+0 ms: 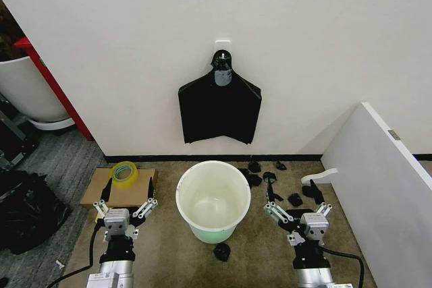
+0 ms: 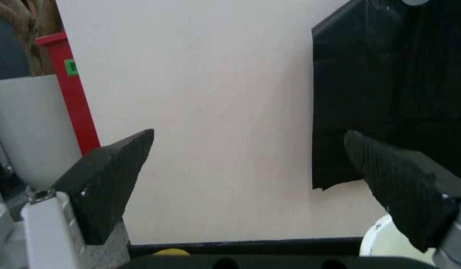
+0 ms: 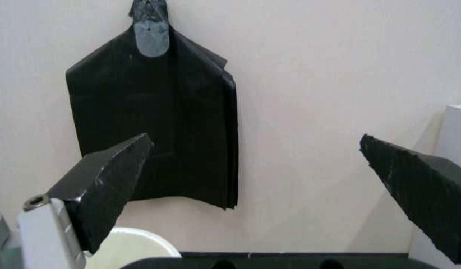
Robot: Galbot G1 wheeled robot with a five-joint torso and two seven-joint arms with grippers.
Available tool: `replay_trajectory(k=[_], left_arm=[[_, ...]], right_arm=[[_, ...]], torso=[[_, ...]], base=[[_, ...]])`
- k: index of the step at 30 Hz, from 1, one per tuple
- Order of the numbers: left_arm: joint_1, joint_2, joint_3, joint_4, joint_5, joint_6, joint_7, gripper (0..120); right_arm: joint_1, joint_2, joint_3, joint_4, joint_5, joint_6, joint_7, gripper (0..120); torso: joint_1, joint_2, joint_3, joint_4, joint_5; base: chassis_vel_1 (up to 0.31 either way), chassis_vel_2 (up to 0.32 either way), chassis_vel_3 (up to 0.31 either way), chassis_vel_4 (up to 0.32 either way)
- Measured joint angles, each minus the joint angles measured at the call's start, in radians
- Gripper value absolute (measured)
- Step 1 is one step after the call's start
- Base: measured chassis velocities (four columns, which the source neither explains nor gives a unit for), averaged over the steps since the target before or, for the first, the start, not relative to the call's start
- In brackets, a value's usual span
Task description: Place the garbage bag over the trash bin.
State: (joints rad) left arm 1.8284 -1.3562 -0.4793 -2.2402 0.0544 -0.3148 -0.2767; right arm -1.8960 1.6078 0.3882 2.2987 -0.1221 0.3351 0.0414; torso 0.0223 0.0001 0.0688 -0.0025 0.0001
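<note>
I hold both the left gripper (image 1: 125, 208) and right gripper (image 1: 298, 212) spread wide, raised beside the trash bin (image 1: 213, 200). The garbage bag (image 1: 219, 110) hangs on the wall above; I should reach for its lower edge, 1 side each.

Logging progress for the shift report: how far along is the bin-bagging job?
Nothing is done yet. The trash bin stands bare and unlined on the floor. The garbage bag hangs flat from a wall hook above it. The left gripper and right gripper flank the bin, open and empty. Fetching and fitting remain.
</note>
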Motion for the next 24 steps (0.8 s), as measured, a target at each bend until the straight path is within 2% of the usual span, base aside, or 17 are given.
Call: replay_trajectory(k=[19,24], left_arm=[[0.008,-0.015,-0.005,0.021,-0.004,-0.017,0.0,100],[0.0,-0.001,0.0,0.031,-0.018,-0.019,0.002,100]], right_arm=[[0.05,-0.036,-0.015,-0.042,0.072,-0.02,-0.015,100],[0.079,-0.056,-0.021,-0.047,0.12,-0.042,-0.025,100]], torso=[[0.0,0.0,0.0,0.0,0.0001],[0.0,0.0,0.0,0.0,0.0]], base=[[0.0,0.0,0.0,0.0],[0.0,0.0,0.0,0.0]])
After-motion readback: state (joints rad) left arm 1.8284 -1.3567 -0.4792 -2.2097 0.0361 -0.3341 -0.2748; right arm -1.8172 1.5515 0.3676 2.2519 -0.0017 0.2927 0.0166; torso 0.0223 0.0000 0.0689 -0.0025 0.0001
